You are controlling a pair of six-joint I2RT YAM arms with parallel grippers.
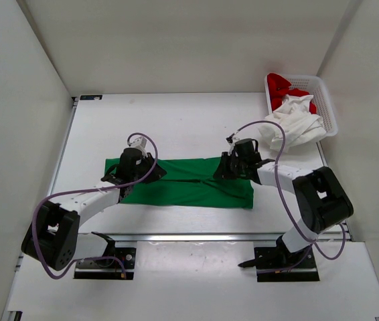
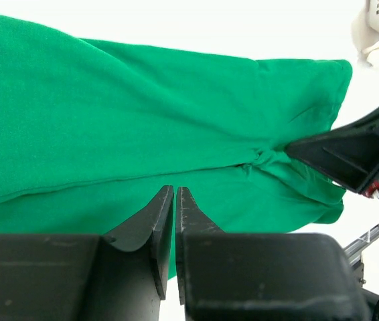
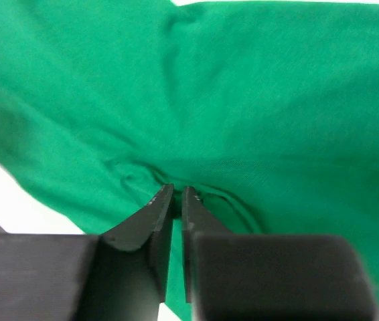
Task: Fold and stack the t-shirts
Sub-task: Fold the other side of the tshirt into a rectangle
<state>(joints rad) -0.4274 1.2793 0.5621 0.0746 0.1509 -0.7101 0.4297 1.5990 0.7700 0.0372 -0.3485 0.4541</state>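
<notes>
The green t-shirt (image 1: 183, 184) lies as a long folded strip across the middle of the table. My left gripper (image 1: 124, 176) is at its left end, jaws shut with the tips above the cloth (image 2: 175, 190) just below a fold line. My right gripper (image 1: 228, 167) is shut on a pinch of the same shirt right of the middle, and the cloth puckers around its tips (image 3: 177, 190). That pinch also shows in the left wrist view (image 2: 260, 159). The white t-shirt (image 1: 295, 124) spills over the basket's front rim onto the table. The red t-shirt (image 1: 282, 85) lies inside the basket.
A white mesh basket (image 1: 328, 107) stands at the back right corner. White walls close in the table on the left, back and right. Purple cables loop from both arms over the front part of the table.
</notes>
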